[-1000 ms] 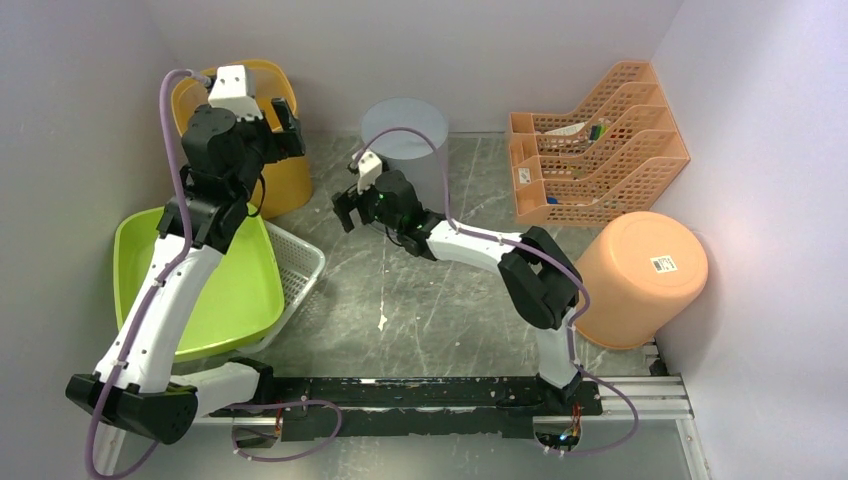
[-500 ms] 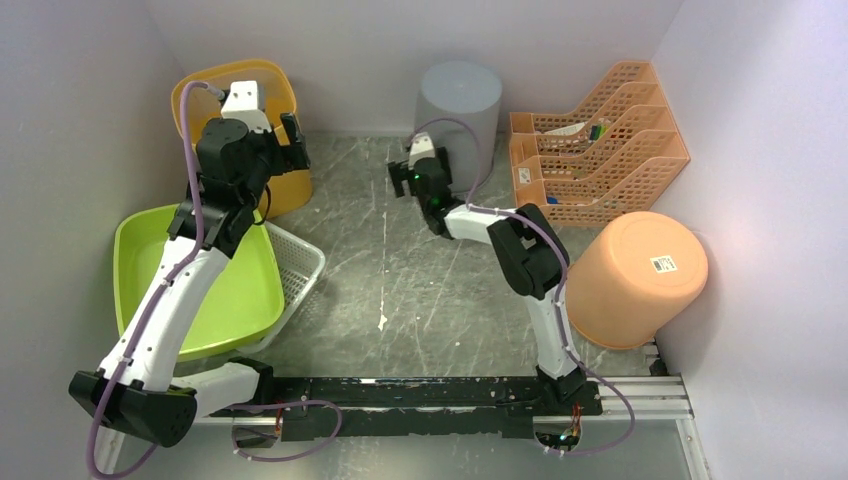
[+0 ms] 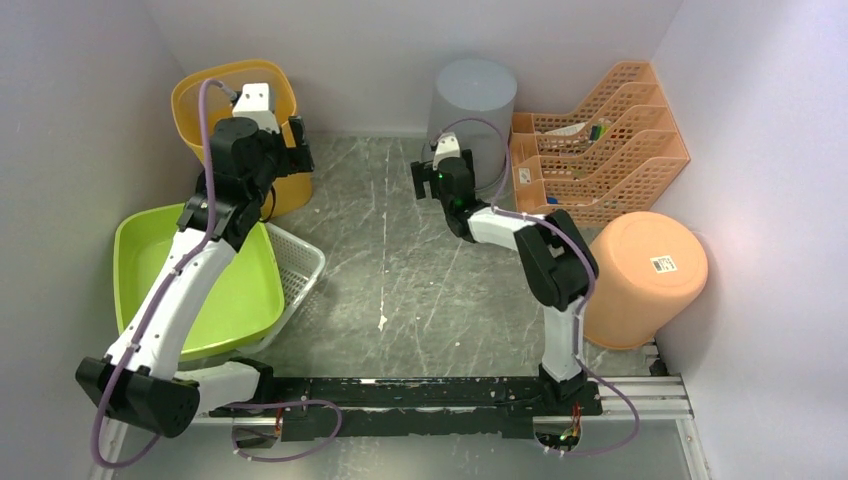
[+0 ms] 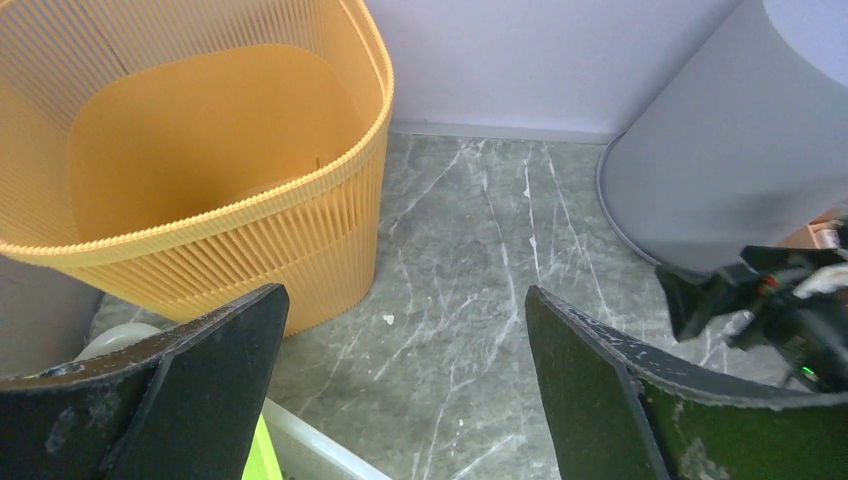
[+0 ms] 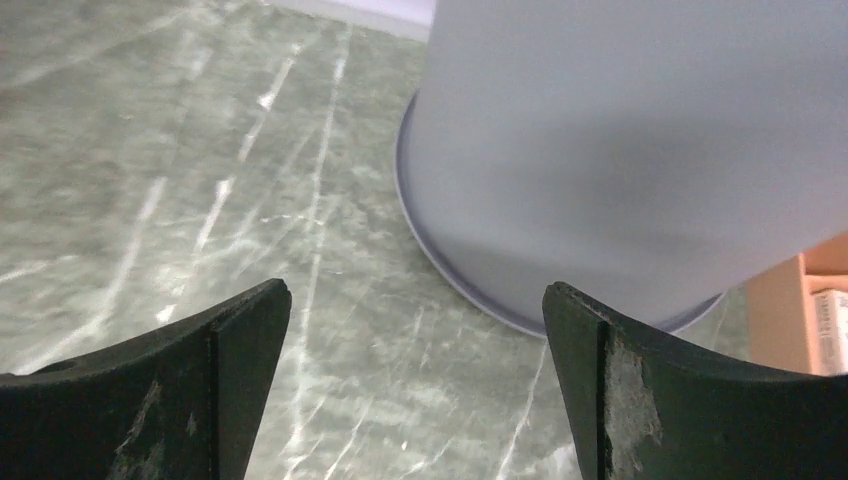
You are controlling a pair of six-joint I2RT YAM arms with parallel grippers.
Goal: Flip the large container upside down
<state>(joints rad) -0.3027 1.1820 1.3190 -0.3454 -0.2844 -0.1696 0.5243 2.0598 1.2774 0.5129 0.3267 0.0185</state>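
The large grey container [image 3: 472, 95] stands at the back of the table with its closed base up and its rim on the floor. It also shows in the right wrist view [image 5: 620, 150] and the left wrist view [image 4: 720, 150]. My right gripper [image 3: 434, 178] is open and empty, just in front and left of the container's rim, apart from it; in its own view [image 5: 415, 380] only bare floor lies between the jaws. My left gripper [image 3: 298, 146] is open and empty beside the ribbed yellow bin [image 3: 215, 95], above bare floor [image 4: 405, 380].
The yellow bin [image 4: 200, 150] stands upright at the back left. A green tub [image 3: 240, 290] and a white basket [image 3: 300, 265] lie at the left. An orange file rack [image 3: 600, 140] and an upturned peach bucket [image 3: 640, 275] stand at the right.
The grey container has shifted right towards the back wall and now stands base up. My right gripper followed it to the right. My left arm moved slightly down.
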